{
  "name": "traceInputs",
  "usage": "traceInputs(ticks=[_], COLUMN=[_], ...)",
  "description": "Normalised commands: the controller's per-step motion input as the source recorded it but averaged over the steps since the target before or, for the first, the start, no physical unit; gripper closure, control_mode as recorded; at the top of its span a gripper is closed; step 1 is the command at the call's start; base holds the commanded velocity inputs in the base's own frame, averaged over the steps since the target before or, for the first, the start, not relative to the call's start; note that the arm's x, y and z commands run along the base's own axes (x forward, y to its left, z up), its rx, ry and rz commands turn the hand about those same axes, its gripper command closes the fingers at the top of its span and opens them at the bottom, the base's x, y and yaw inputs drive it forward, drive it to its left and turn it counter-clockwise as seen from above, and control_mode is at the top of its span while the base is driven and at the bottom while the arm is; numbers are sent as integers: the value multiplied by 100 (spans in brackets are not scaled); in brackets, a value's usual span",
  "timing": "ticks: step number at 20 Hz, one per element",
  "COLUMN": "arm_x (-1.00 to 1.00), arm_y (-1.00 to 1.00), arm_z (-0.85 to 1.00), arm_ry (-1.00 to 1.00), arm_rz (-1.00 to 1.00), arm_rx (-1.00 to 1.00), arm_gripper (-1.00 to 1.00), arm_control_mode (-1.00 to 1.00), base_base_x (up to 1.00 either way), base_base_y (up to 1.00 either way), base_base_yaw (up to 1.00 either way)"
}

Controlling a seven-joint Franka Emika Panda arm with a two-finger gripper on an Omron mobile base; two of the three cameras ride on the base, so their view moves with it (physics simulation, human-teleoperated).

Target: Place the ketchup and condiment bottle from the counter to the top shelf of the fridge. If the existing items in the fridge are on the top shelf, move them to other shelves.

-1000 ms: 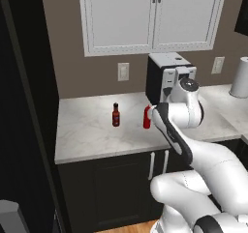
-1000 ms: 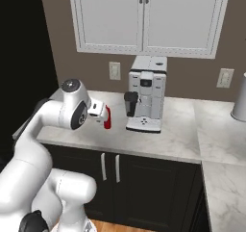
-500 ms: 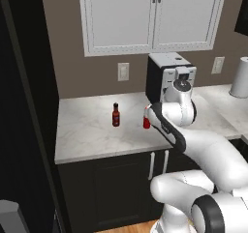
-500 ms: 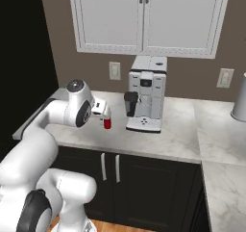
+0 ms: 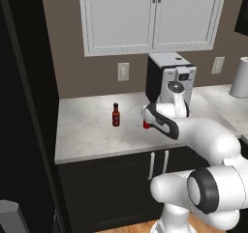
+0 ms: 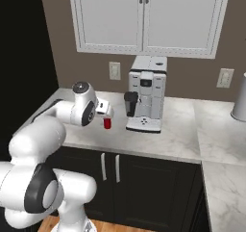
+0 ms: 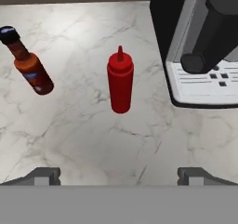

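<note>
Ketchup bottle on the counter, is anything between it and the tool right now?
Nothing visible. In the hand view the ketchup bottle stands upright with bare counter before the open tool; the condiment bottle and coffee machine flank it.

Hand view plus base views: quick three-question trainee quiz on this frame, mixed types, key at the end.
1. True or false: the gripper is shut on the ketchup.
2. Which stands nearer the coffee machine: A) ketchup, B) condiment bottle?
3. Fill in: both bottles stand upright on the ____.

Key
1. False: the jaws are open, above the ketchup, holding nothing.
2. A
3. counter
</note>
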Motion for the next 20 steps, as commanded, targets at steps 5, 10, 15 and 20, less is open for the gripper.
traceInputs(ticks=[5,10,15,20], arm_x=[28,19,16,20], arm_y=[0,0,0,0], arm_z=[-13,-13,-16,-16], arm_ry=[0,-2,-8,-5], arm_rz=[0,0,-1,-1], arm_rx=[0,-1,-3,-2], arm_gripper=[-100,-100,-100,-100], arm_control_mode=[-100,-100,-100,-100], base_base_x=[0,0,0,0], base_base_y=[0,0,0,0], base_base_yaw=[0,0,0,0])
